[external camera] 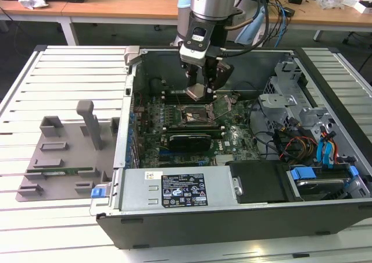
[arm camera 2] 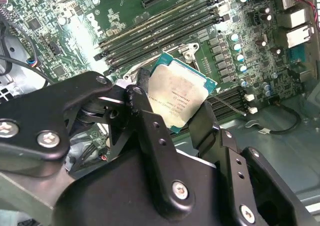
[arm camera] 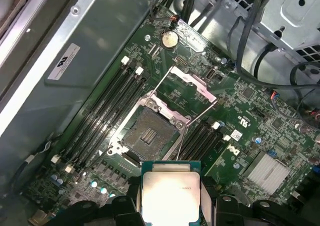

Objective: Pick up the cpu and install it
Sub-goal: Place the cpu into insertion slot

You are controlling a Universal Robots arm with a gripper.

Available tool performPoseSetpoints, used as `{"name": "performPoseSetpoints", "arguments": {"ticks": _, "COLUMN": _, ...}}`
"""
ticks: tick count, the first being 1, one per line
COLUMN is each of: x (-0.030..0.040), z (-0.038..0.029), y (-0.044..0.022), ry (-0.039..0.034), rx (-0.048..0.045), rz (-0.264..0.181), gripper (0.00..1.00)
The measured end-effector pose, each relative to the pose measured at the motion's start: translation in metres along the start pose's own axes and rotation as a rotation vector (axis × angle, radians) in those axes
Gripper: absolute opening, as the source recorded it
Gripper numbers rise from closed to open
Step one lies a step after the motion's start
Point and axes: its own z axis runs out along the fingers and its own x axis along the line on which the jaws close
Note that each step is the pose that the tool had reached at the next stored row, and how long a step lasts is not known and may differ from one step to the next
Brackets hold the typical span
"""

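The gripper [arm camera 2: 174, 102] pinches the cpu [arm camera 2: 179, 93] by two opposite edges, with one of its two fingers [arm camera 2: 145, 106] on each side. The single cpu hangs in the air inside the open case [external camera: 232, 225], just above the one socket [arm camera: 148, 132]. The socket's hinged frame [arm camera: 192, 83] stands open. Two banks of memory slots [arm camera: 107, 121] flank the socket, and cables [external camera: 290, 144] lie toward the exterior view's right.
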Motion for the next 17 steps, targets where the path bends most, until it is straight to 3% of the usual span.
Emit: {"name": "performPoseSetpoints", "arguments": {"ticks": 17, "x": 0.0000, "z": 0.0006, "y": 0.0000, "ry": 0.0065, "rx": 0.0052, "rz": 0.101, "gripper": 0.55}}
